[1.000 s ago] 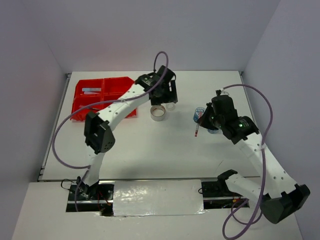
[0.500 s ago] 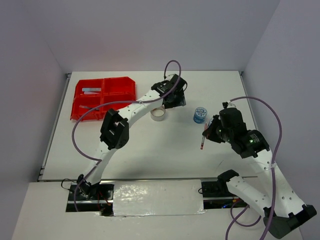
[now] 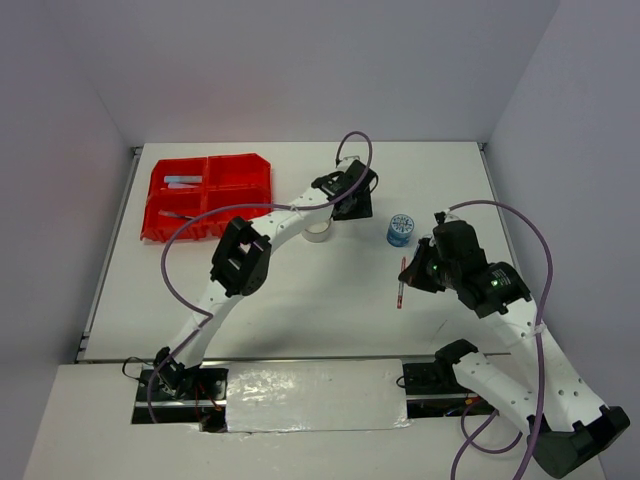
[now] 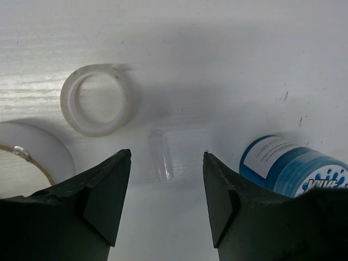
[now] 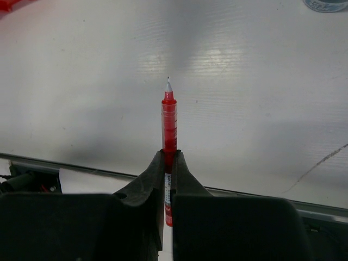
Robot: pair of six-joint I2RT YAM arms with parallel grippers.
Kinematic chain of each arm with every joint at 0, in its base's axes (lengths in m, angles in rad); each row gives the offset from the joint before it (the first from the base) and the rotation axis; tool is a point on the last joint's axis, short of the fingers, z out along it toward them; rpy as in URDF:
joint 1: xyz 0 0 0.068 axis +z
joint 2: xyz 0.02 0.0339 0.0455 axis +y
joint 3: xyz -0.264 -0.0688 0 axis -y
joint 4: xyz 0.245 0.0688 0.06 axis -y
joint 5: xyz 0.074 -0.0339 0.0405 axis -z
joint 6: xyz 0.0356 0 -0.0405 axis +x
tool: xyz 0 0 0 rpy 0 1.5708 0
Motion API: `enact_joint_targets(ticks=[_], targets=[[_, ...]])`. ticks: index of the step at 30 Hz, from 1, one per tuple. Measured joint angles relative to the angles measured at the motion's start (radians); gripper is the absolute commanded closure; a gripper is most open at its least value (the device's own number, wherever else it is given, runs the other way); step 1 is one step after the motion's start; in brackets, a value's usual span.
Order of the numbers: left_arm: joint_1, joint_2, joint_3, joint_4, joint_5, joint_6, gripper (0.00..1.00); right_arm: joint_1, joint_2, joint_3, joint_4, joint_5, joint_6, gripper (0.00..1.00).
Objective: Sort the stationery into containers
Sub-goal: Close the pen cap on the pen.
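Observation:
The red bin block [image 3: 205,195] stands at the far left and holds a light-blue stick [image 3: 183,181] in a back compartment. My left gripper [image 3: 352,206] is open and empty above the table. In the left wrist view [image 4: 167,153] a short clear tube [image 4: 161,154] lies just ahead between its fingers. A clear tape ring [image 4: 98,99] is to the left, a grey tape ring [image 3: 318,231] at the lower left and a blue-white tub [image 4: 288,166] to the right. My right gripper [image 5: 168,155] is shut on a red pen [image 5: 169,117], tip forward, above the table [image 3: 401,283].
The blue-white tub [image 3: 400,229] stands between the two grippers on the white table. White walls close in the back and both sides. The table's near edge [image 5: 81,166] runs just below the held pen in the right wrist view.
My left gripper has moved slightly right, staying near the grey tape ring. My right gripper has carried the red pen back toward the near edge.

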Motion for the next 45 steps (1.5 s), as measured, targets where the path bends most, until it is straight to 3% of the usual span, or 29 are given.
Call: enact_joint_targets(ticks=[8,18,22,30,35,45], targets=[[-0.013,0.016,0.003,0.032,-0.014,0.016,0.40,0.000,-0.004,-0.007,0.007,-0.019,-0.008,1.00],[-0.034,0.076,0.006,0.029,-0.070,0.018,0.41,0.000,-0.006,-0.014,0.010,-0.032,-0.034,1.00],[-0.038,0.080,0.009,0.027,-0.082,0.014,0.49,0.000,-0.006,-0.014,0.010,-0.041,-0.045,1.00],[-0.052,0.080,0.008,-0.002,-0.143,-0.035,0.51,0.000,-0.002,-0.014,0.012,-0.055,-0.063,1.00],[-0.058,0.082,0.014,-0.033,-0.160,-0.038,0.59,0.000,0.000,-0.013,0.013,-0.072,-0.074,1.00],[-0.071,0.085,0.010,-0.060,-0.202,-0.034,0.58,0.000,0.000,-0.013,0.027,-0.091,-0.079,1.00]])
